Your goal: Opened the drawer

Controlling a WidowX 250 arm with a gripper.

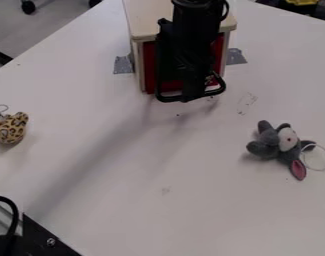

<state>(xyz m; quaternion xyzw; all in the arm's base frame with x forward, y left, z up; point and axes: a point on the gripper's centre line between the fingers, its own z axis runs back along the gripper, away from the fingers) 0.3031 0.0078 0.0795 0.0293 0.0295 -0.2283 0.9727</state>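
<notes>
Gripper (191,94) — red drawer (149,70) right behind it.

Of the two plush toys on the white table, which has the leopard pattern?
The leopard-print toy is the one at the view's left edge, yellowish with dark spots; the other toy, on the right, is mostly grey.

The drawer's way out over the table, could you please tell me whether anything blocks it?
Only the gripper hangs in front of the drawer; nothing else visible stands in its way. The grey toy lies off to the picture's right.
</notes>
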